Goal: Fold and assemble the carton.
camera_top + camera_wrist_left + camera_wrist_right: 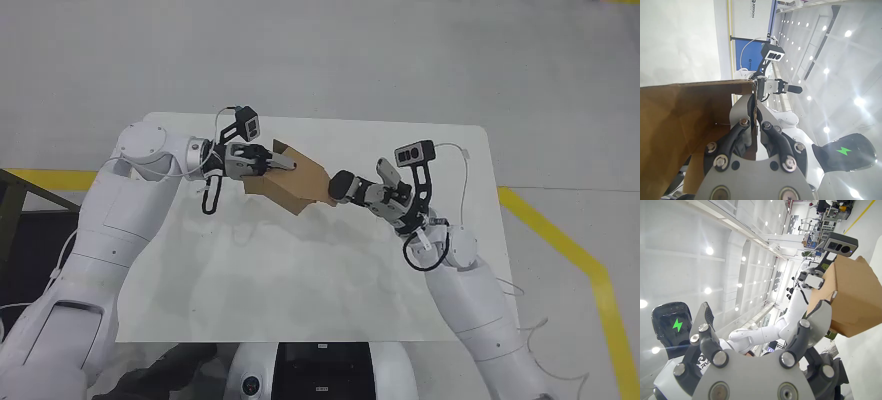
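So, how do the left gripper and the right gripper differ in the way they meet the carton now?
The left gripper is shut on a wall of the carton; the right gripper is open. The left gripper has cardboard between both fingers; the right gripper lays only one finger against the carton's outside, its other finger free. Both meet the same carton, from opposite ends.

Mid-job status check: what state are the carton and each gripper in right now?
carton: partly formed, one end open, held over the table.
left gripper: shut on a carton wall.
right gripper: open, touching the carton's outside on one side only.
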Controlling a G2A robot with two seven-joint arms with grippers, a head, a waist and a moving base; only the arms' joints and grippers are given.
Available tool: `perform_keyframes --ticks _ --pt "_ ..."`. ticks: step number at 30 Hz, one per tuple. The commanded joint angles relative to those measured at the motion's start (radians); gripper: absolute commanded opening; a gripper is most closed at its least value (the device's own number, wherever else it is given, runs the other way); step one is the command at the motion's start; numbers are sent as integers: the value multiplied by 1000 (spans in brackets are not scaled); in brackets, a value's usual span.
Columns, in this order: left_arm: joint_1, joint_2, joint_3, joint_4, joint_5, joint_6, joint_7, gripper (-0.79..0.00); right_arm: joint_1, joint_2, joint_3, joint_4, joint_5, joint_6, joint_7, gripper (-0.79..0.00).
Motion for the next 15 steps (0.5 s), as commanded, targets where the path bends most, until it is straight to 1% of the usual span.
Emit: perform_keyframes --ticks 1,6,15 --pt "-3 -2 1 6 -19 8 -10 -785 -3 0 -1 0 -3 -2 -1 0" --pt "-14 -8 8 27 -73 35 -40 -785 -6 -2 -13 2 -2 -8 1 0" --pt "-33 -18 23 52 -109 47 -58 -785 8 -11 -48 14 15 -38 13 0"
